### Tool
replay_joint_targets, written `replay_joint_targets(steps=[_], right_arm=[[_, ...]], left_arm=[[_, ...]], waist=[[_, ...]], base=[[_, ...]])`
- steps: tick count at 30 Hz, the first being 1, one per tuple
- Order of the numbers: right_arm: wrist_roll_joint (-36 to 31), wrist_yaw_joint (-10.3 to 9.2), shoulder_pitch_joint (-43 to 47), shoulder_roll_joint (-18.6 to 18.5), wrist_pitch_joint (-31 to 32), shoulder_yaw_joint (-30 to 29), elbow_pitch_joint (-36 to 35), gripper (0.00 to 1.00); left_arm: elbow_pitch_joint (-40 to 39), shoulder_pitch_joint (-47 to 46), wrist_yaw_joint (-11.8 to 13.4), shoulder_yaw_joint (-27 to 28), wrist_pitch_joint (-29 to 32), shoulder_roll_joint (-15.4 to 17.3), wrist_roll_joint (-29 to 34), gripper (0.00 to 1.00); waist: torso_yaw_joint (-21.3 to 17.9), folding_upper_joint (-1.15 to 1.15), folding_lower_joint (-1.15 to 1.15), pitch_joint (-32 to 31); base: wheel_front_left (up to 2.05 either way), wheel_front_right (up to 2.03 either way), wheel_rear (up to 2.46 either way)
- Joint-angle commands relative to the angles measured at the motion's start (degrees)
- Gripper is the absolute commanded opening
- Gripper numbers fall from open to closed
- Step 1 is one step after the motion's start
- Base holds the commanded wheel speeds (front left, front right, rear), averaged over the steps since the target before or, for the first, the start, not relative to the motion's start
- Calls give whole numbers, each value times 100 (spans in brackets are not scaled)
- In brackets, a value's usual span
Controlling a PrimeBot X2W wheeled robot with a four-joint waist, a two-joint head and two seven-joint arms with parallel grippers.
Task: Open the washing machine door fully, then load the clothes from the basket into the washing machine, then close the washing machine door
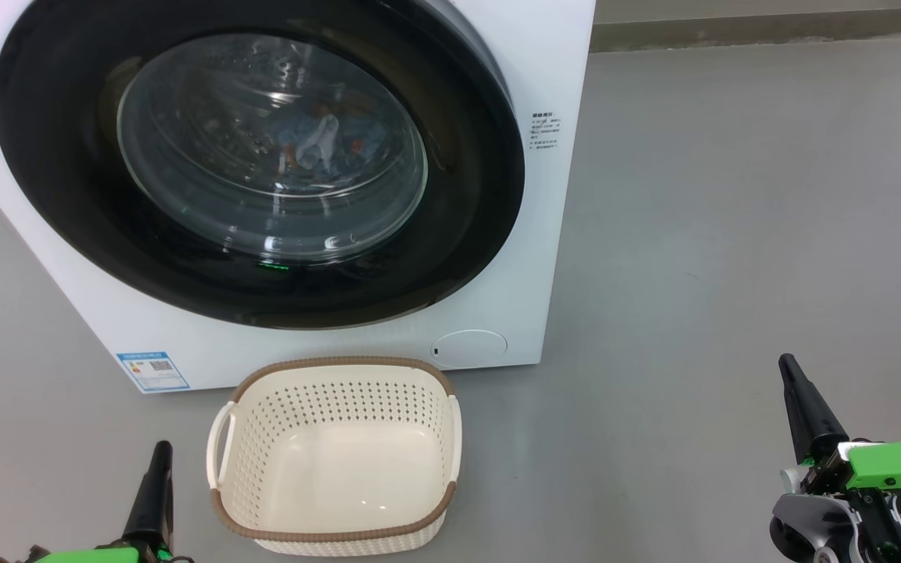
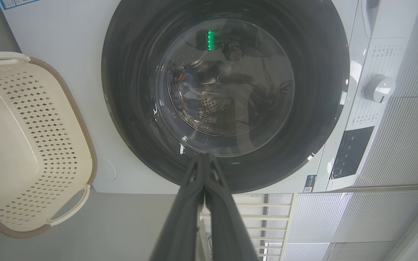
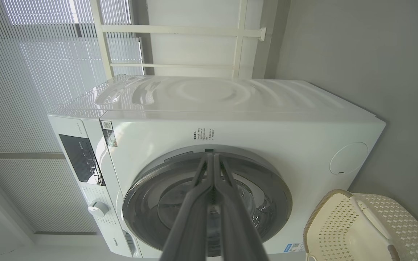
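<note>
The left gripper [image 1: 160, 450] rises at the lower left of the head view, its green-capped base cut off by the bottom edge. Its two long dark fingers are pressed together into one tapering blade, and the left wrist view shows the tips meeting with nothing between them. The right gripper [image 1: 788, 361] stands at the lower right, also pressed together and holding nothing, its green and grey metal wrist partly cut off by the frame's corner. Between the two, at lower centre and nearer the left gripper, the basket [image 1: 341, 364] sits on the matt grey floor [image 1: 732, 234], touching neither gripper. It is cream perforated plastic, rounded-rectangular, with a brown woven-look rim, two side handles and a smooth bottom. Just above it in the frame stands the washing machine [image 1: 548, 258], white and glossy, its top and left side cut off. The washing machine door [image 1: 59, 195] is closed flat against the front, a wide glossy black rim round a bulging clear glass bowl. The clothes [image 1: 317, 145] lie behind that glass in the drum, well apart from both grippers. Reflections blur them to a patch of light blue with white and a few orange flecks. A small blue label [image 1: 152, 371] at the machine's lower left is too small to read.
</note>
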Motion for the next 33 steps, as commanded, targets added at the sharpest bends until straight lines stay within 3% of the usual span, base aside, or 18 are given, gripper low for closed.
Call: replay_joint_targets(steps=[1,33], right_arm=[[3,2,-21,-54,30,102,-177,0],[2,2,-21,-53,30,102,-177,0]], left_arm=[[-160,-273,-38,187,41,48,-45,0],[-160,-273,-39,186,40,48,-46,0]], waist=[[0,0,0,0],[0,0,0,0]], base=[[0,0,0],[0,0,0]])
